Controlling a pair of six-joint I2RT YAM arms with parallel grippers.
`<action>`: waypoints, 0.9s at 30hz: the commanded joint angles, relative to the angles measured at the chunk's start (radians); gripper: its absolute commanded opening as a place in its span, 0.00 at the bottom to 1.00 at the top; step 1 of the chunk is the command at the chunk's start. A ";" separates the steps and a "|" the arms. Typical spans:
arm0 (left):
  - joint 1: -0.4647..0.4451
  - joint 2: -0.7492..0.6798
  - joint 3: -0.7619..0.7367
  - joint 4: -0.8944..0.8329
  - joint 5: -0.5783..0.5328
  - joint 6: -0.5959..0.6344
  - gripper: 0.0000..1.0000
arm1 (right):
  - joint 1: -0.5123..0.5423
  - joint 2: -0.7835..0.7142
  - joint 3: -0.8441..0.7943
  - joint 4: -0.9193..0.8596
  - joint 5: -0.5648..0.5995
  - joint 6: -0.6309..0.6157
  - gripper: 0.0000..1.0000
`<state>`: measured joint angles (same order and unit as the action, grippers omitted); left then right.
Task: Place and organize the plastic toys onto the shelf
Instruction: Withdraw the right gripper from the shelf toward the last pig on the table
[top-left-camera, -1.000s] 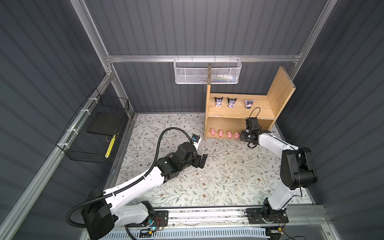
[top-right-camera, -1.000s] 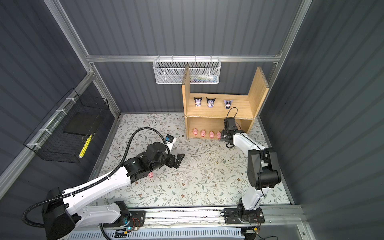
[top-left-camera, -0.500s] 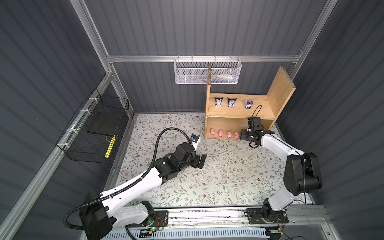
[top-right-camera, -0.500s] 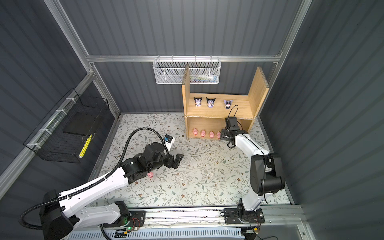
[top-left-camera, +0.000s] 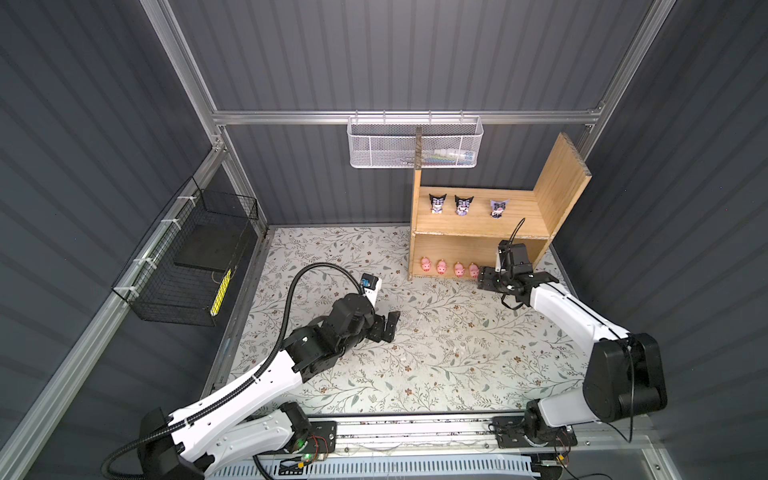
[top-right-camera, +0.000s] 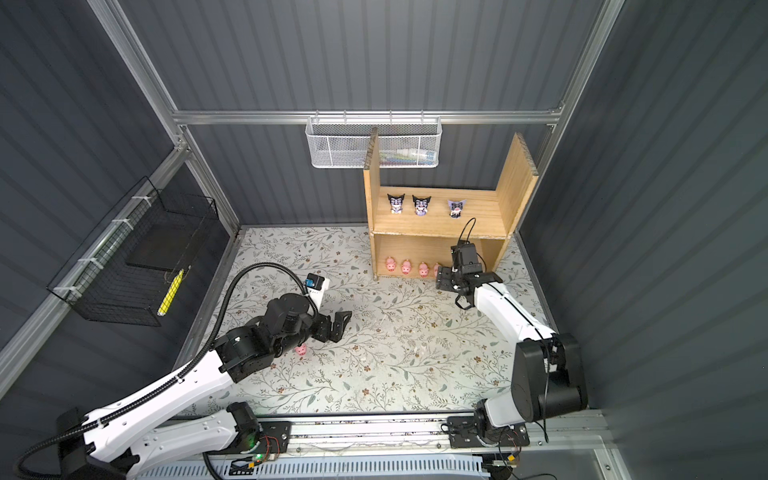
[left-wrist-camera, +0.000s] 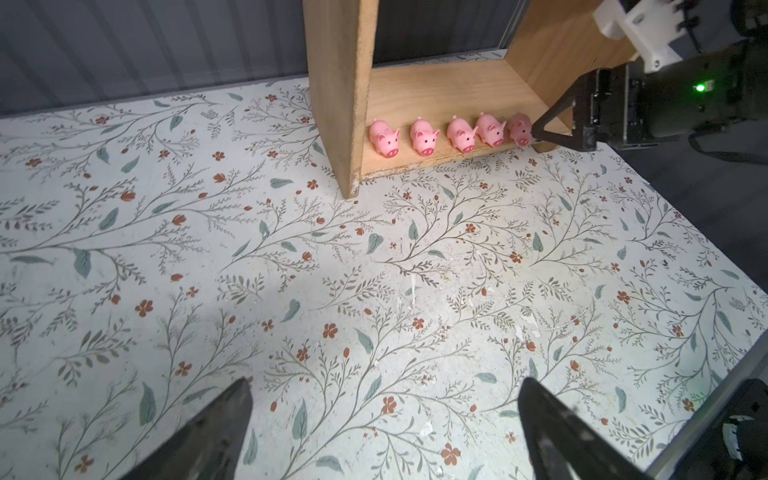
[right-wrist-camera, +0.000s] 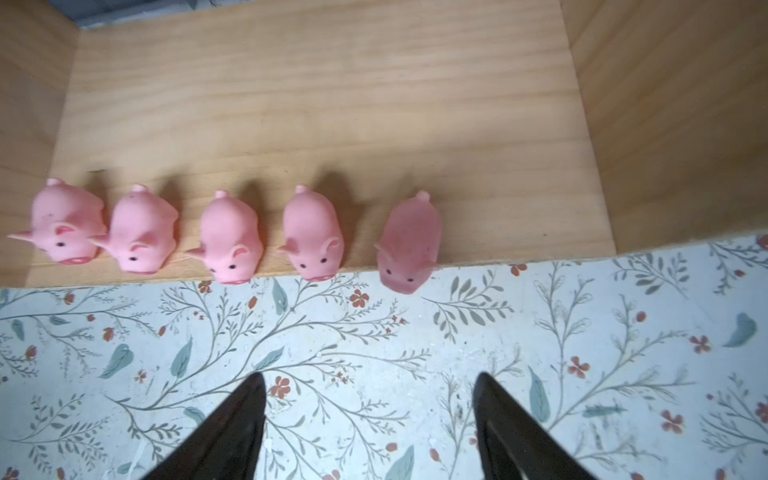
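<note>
L gripper (left-wrist-camera: 384, 386) hovers over mat (left-wrist-camera: 291, 257), jaws wide open, empty. One pig (top-right-camera: 301, 350) sits on mat right by L arm's wrist. R gripper (right-wrist-camera: 370, 378) is just in front of shelf (top-left-camera: 457, 230) bottom level, jaws apart, nothing held. Five pigs (right-wrist-camera: 228, 237) line that level's front edge; end pig (right-wrist-camera: 409, 241) has snout over edge. 3 figurines (top-left-camera: 462, 205) stand on upper level.

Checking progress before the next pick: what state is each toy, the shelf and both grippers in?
Shelf: upright.
Four pigs: standing in a row on the lower level.
Fifth pig: same level, snout past the front edge, clear of the jaws.
Sixth pig: on the table, not shelved.
Three figurines: upright on the upper level.
Left gripper: jaws open, empty.
Right gripper: jaws open, empty.
</note>
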<state>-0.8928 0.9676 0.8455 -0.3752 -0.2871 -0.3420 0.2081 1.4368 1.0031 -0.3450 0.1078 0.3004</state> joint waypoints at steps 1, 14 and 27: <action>0.009 -0.063 -0.038 -0.088 -0.034 -0.066 1.00 | 0.058 -0.091 -0.053 -0.027 0.004 0.028 0.82; 0.008 -0.330 -0.041 -0.348 -0.126 -0.243 1.00 | 0.628 -0.412 -0.333 0.113 0.194 0.229 0.88; 0.008 -0.447 0.013 -0.527 -0.175 -0.340 1.00 | 1.050 0.107 -0.291 0.660 0.346 0.166 0.81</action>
<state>-0.8928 0.5419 0.8204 -0.8303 -0.4351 -0.6437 1.2274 1.4685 0.6548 0.1532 0.4160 0.4999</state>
